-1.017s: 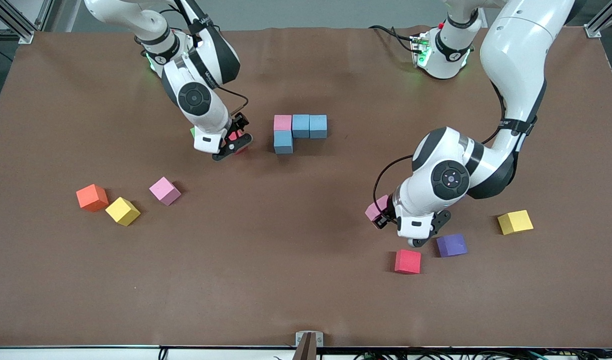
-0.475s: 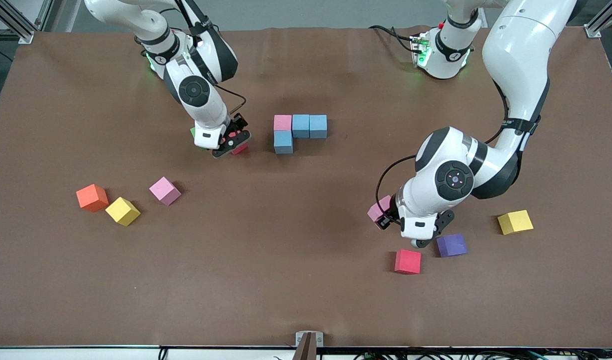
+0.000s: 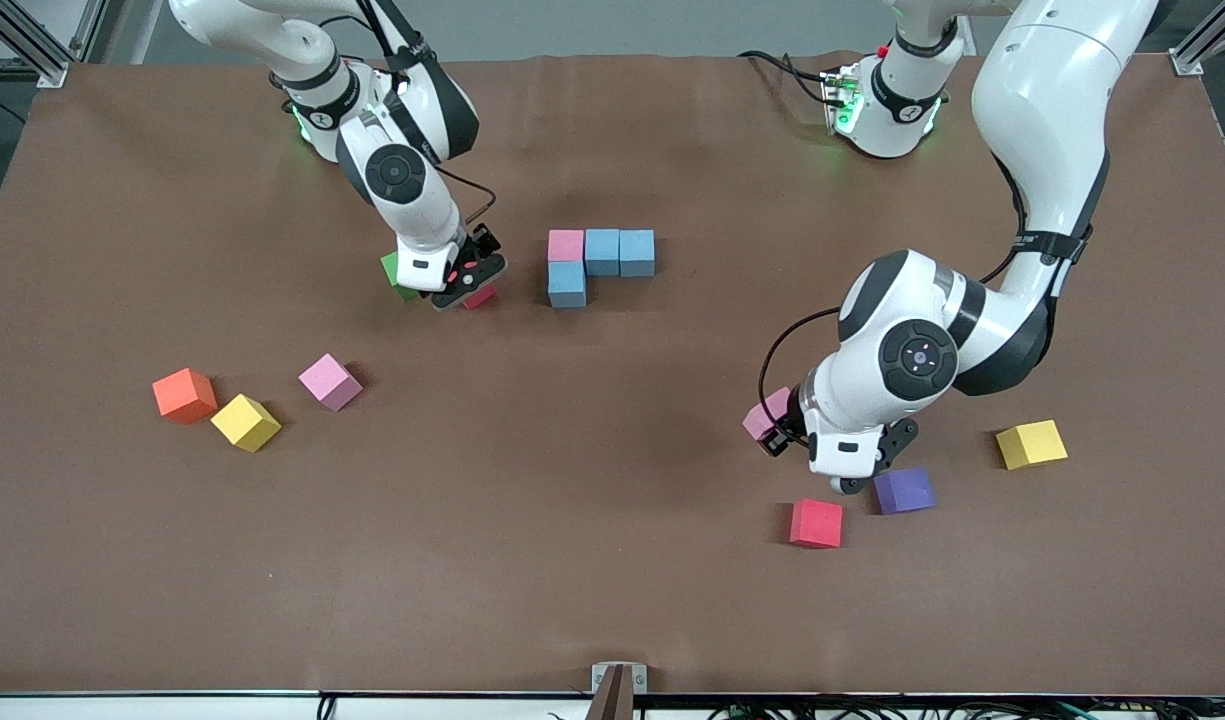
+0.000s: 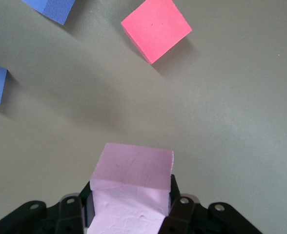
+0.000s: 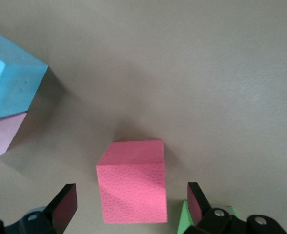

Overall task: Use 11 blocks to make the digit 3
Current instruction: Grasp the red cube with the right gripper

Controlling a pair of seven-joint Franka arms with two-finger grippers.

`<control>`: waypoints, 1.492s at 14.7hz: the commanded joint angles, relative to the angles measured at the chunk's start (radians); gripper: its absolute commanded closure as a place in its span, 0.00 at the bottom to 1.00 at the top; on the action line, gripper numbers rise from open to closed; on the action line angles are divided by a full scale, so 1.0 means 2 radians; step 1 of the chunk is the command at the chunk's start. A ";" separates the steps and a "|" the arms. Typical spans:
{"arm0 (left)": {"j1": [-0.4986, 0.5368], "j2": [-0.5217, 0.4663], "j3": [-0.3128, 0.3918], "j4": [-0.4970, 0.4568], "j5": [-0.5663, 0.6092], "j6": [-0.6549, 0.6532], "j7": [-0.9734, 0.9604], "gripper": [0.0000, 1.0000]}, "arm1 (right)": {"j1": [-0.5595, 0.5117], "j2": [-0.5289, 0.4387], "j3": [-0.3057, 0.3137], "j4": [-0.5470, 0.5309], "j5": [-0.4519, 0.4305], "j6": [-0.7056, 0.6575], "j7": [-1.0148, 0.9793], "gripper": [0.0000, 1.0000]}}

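Observation:
The digit 3 is started with one pink block [image 3: 565, 245] and three light blue blocks [image 3: 602, 251] joined mid-table. My right gripper [image 3: 467, 283] is open and low, with its fingers above either side of a red block [image 5: 133, 181] and a gap on each side. My left gripper [image 3: 772, 428] is shut on a pink block [image 4: 133, 183] and holds it over the table by a red block [image 3: 816, 523] and a purple block [image 3: 904, 490]. The left wrist view shows two purple blocks [image 4: 51, 7]. Loose pink [image 3: 329, 381] and yellow [image 3: 245, 422] blocks lie toward the right arm's end.
A green cube [image 3: 397, 275] sits right beside the right gripper, also in the right wrist view [image 5: 192, 222]. An orange cube [image 3: 184, 394] lies next to the yellow block. Another yellow block [image 3: 1031, 444] lies toward the left arm's end.
The right gripper has swung and is coming down over the red block, uncovering more of the green cube. The left gripper has shifted slightly toward the left arm's end with the pink block.

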 commanded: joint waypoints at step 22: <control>0.005 -0.009 -0.001 -0.003 -0.007 -0.010 0.014 0.80 | -0.001 0.023 0.005 -0.011 -0.005 0.030 0.000 0.65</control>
